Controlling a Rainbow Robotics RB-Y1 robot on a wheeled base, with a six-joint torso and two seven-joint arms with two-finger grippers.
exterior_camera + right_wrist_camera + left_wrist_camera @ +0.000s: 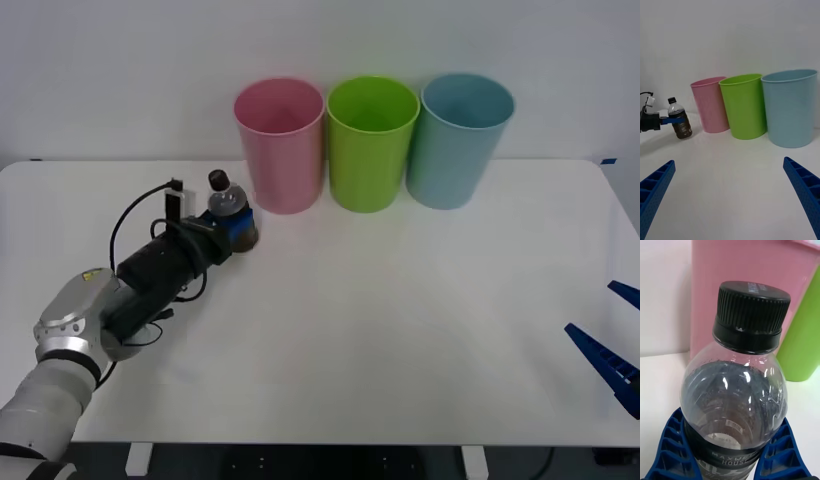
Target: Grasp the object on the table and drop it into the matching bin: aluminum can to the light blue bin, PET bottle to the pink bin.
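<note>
upright, pet bottle [229, 212] cap up, clamped by left gripper [236, 226], beside pink bin [281, 145], right gripper [730, 191] spread wide

Glossy clear plastic bottle [733, 397], ribbed cap [750, 315]

PET bottle [229, 210] upright on the table [380, 330], toward its back left, just left of and before the pink bin [281, 145], middle bin [371, 143] beside that, light blue bin [461, 140] rightmost, all three along the table's back edge

pink bin [280, 145] just beside held bottle [229, 212], open table [400, 300] to the right
</note>
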